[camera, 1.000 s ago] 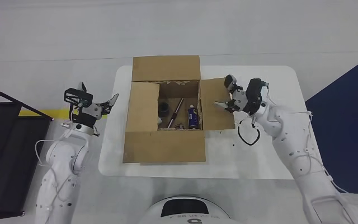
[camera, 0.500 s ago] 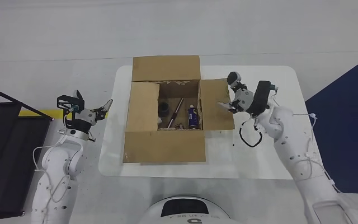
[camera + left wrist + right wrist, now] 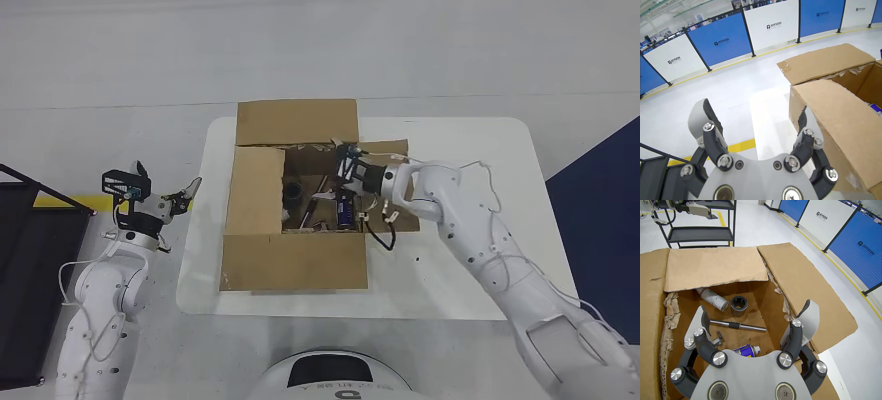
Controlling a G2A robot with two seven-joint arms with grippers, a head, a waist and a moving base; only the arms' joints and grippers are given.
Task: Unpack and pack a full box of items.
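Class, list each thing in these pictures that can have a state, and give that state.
cardboard box, open, flaps folded outward.
right gripper, jaws open, above the box's inside.
left gripper, jaws open, empty.
blue spray can, lying on its side.
white bottle, lying on its side.
black sleeve, standing upright.
metal rod, lying flat.

White arms (image 3: pixel 480 235), loose black cables (image 3: pixel 380 232). On right gripper (image 3: pixel 755 308): grey plate (image 3: pixel 745 376), silver screws (image 3: pixel 719 358), black links (image 3: pixel 703 344), white fingers (image 3: pixel 813 313) with ribbed black pads (image 3: pixel 705 318).
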